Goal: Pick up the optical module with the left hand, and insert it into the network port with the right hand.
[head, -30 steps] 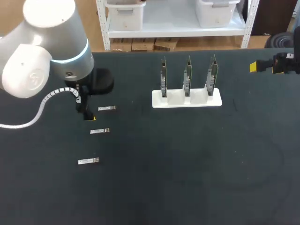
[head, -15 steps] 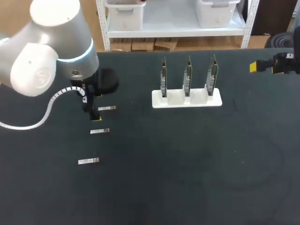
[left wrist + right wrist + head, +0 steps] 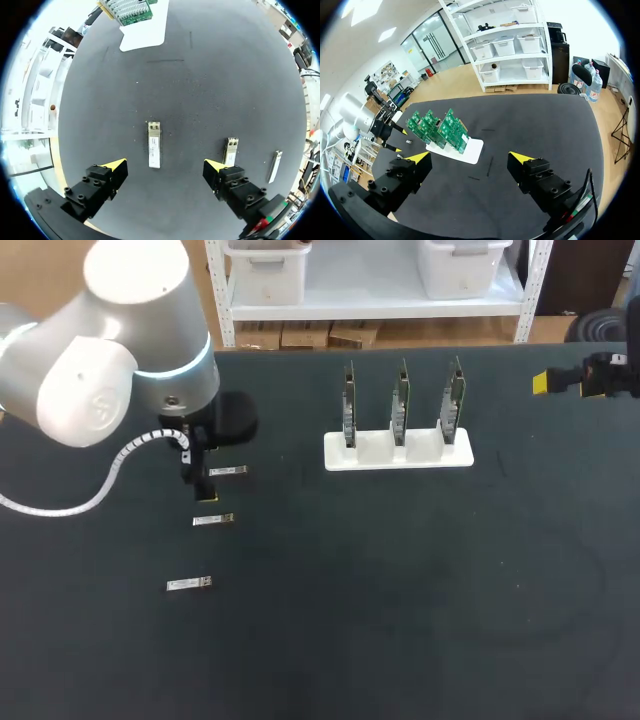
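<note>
Optical module (image 3: 154, 145), the one nearest to the card holder, lies on the counter (image 3: 200, 75) under the left hand (image 3: 165, 166). This hand is wide open and holds nothing. Its two yellow tips stand on either side of the module and do not touch it. The long axis of the module runs straight ahead of the hand, across the line between the two fingers, so I judge that they would meet its long sides once the hand is lower. A second module (image 3: 230, 151) lies just beside one finger, and a third module (image 3: 274, 166) lies beyond that. The right hand (image 3: 470, 159) is open and empty too. It is well apart, past the white holder (image 3: 398, 450) with its three network cards (image 3: 400, 400).
</note>
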Action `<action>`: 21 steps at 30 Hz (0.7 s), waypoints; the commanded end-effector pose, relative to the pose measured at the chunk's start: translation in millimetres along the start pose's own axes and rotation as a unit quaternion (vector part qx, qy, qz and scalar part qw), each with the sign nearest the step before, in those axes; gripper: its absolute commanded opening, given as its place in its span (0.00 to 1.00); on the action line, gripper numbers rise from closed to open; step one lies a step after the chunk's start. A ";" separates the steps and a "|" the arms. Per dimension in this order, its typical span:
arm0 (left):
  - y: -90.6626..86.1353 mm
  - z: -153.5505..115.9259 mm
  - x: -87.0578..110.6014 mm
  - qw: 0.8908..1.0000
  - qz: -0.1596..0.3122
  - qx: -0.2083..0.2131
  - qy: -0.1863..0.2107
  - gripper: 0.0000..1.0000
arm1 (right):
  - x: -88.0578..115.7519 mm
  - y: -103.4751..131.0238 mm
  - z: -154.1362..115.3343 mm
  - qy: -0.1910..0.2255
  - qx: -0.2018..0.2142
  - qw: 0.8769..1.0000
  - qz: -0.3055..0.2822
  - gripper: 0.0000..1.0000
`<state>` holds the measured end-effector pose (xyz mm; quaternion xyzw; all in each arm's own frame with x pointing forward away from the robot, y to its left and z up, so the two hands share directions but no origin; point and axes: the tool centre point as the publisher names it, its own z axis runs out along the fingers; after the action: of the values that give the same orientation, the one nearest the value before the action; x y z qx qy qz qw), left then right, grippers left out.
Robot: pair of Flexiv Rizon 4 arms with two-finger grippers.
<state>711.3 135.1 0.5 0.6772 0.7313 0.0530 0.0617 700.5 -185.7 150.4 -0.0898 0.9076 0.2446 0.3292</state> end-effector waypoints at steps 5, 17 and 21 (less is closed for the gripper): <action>9.2 10.3 -1.3 1.000 -0.015 0.010 0.006 1.00 | 0.4 1.2 -0.3 0.000 0.003 1.000 0.001 1.00; 11.5 11.4 -4.1 1.000 -0.014 0.012 0.005 1.00 | 0.4 1.2 -0.3 0.000 0.003 1.000 0.001 1.00; 10.2 12.4 -6.5 1.000 -0.009 0.018 0.010 1.00 | 0.4 1.2 -0.3 0.000 0.003 1.000 0.001 1.00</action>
<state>720.0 131.7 -9.8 0.6690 0.7402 0.0463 0.0497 700.5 -185.7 150.4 -0.0897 0.9076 0.2446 0.3292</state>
